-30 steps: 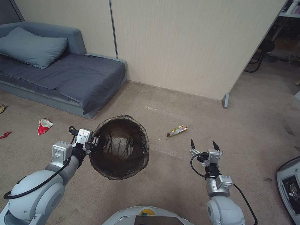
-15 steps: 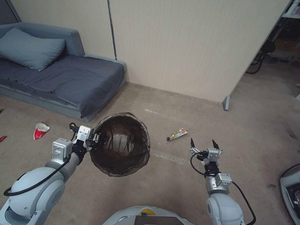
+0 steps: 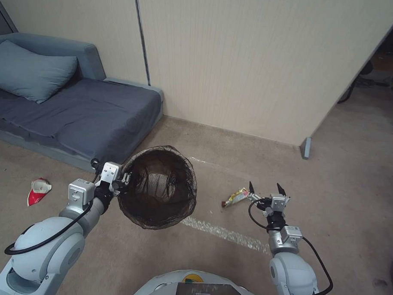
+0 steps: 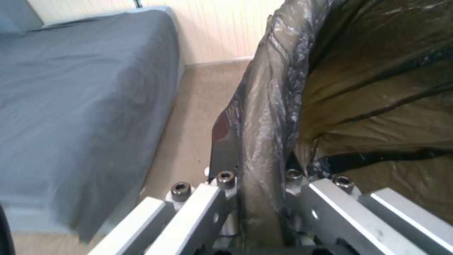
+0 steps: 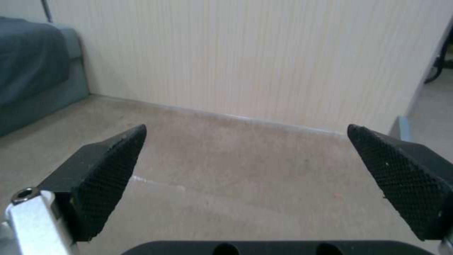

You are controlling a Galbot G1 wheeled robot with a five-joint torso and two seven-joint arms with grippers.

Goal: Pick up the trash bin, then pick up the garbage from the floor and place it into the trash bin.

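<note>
My left gripper (image 3: 125, 179) is shut on the rim of the trash bin (image 3: 158, 187), holding it off the floor (image 3: 227, 260); its dark bag lining faces up at me. In the left wrist view the fingers (image 4: 222, 166) pinch the bagged rim of the trash bin (image 4: 269, 106). My right gripper (image 3: 266, 189) hangs open and holds nothing, just right of a yellow-and-red wrapper (image 3: 235, 197) lying on the carpet. A red-and-white crumpled wrapper (image 3: 38, 190) lies at the far left. In the right wrist view the open gripper (image 5: 245, 138) faces bare carpet and the wall.
A grey-blue sofa bed (image 3: 73, 113) with a pillow (image 3: 29, 70) stands at the left against the beige panel wall (image 3: 251, 59). The wall panel ends at a foot (image 3: 306, 148) on the right. A pale tape line (image 3: 223, 234) crosses the carpet in front of me.
The whole view has shifted as the robot moved forward and turned: the yellow wrapper now lies close beside the right gripper, and the left litter slid toward the frame edge. Both arms keep their pose.
</note>
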